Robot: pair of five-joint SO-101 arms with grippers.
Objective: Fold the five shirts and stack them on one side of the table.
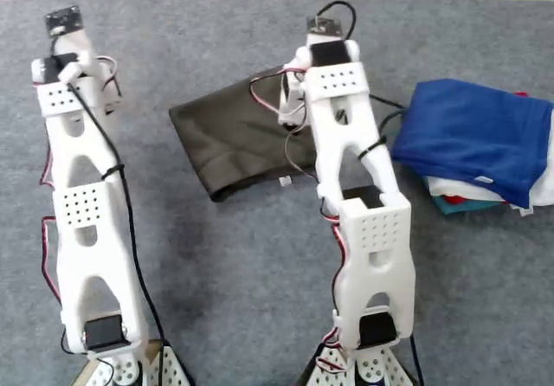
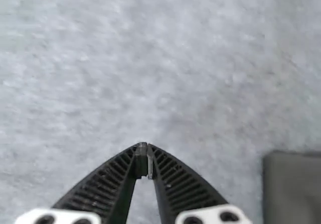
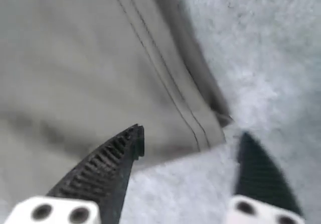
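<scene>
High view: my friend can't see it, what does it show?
Two white robot arms lie stretched over a gray table, the right arm above a dark shirt in the middle. A stack of folded shirts, blue on top, sits beside the right arm.

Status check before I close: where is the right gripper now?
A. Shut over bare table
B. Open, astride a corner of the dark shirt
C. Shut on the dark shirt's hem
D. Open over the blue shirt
B: in the right wrist view the right gripper is open, its jaws apart with one over the dark shirt and the other over the table.
</scene>
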